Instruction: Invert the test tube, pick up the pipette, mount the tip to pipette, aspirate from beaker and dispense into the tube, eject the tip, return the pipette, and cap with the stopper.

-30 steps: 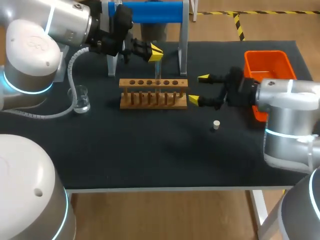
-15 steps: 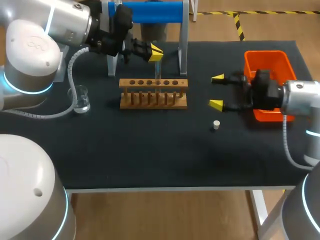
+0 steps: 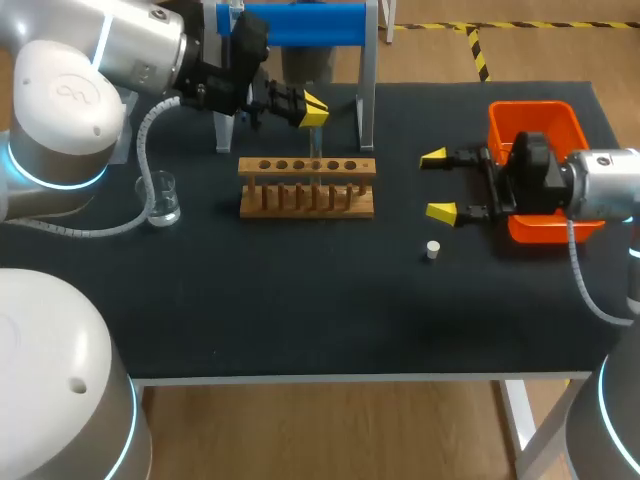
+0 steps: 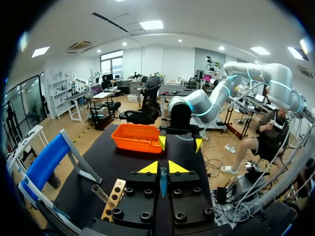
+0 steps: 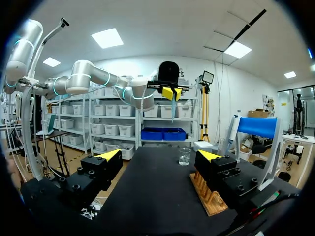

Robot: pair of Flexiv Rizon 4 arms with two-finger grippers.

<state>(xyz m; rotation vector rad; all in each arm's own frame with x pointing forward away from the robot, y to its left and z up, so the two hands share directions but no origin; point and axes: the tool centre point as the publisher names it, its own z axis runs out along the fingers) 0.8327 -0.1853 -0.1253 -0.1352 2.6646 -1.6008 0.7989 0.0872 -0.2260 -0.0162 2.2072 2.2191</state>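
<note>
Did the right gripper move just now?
Yes. The right gripper pulled back from the wooden rack toward the orange bin.

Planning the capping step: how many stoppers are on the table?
1. The stopper sits on the table, right of the rack, beside the open right gripper, untouched. None seems hidden.

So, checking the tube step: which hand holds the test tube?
Neither; the left hand is shut on the blue pipette tip; the right hand is open, holding nothing.
</note>
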